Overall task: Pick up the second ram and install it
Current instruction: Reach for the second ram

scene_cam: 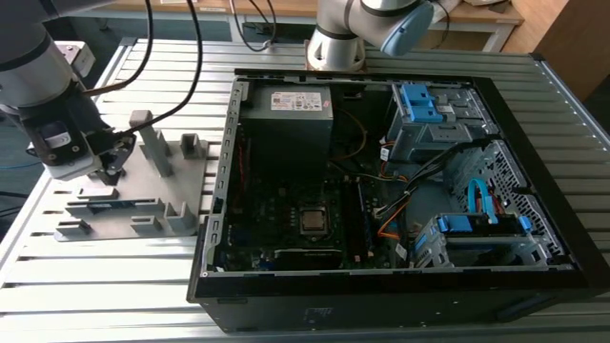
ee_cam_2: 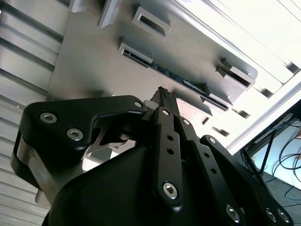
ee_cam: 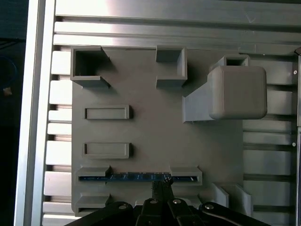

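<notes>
Fingers of one black gripper [ee_cam: 160,187] are pressing together into a narrow tip a little way above the second ram [ee_cam: 134,177], not touching it. That one thin bluish stick is standing edge-up in a slot of one matte gray tray [ee_cam: 155,136] at the exterior view's left, while one open black computer case [scene_cam: 381,289] is lying beside it on the ribbed metal table [scene_cam: 96,286]
</notes>
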`<state>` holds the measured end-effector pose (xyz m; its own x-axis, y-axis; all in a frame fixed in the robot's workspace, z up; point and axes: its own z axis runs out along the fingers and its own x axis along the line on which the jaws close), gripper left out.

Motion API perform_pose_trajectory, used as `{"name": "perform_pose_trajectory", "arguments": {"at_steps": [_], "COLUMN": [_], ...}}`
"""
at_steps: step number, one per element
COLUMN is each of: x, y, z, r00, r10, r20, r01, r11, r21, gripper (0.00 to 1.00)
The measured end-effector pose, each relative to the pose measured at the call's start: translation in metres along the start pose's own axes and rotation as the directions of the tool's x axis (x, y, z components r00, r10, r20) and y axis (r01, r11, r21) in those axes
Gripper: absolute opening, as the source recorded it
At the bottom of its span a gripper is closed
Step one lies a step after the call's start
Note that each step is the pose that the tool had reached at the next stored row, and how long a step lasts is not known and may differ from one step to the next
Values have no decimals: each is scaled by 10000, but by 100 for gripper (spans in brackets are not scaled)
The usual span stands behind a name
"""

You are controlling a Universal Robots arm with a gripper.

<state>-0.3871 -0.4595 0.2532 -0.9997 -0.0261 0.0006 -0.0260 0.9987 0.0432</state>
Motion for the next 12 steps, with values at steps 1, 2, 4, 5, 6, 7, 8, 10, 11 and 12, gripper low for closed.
{"name": "perform_pose_trajectory", "arguments": {"at_steps": [1, 2, 4, 5, 6, 7, 8, 10, 11, 12], "x": [0, 0, 0, 0, 0, 0, 0, 0, 0, 0], "y": [-1, -1, -2, -3, -3, -4, -4, -5, -6, -6], "z": [13, 27, 52, 65, 77, 90, 101, 126, 138, 152], "r00": [10000, 10000, 10000, 10000, 10000, 10000, 10000, 10000, 10000, 10000], "r10": [0, 0, 0, 0, 0, 0, 0, 0, 0, 0], "r20": [0, 0, -2, -2, -2, -1, -1, -2, -3, -3], "r01": [0, 0, 0, 0, 0, 0, 0, 0, 0, 0], "r11": [10000, 10000, 10000, 10000, 10000, 10000, 10000, 10000, 10000, 10000], "r21": [0, 0, 0, 0, 0, -1, 0, 0, 0, 0], "gripper": [10, 10, 10, 10, 10, 10, 10, 10, 10, 10]}}
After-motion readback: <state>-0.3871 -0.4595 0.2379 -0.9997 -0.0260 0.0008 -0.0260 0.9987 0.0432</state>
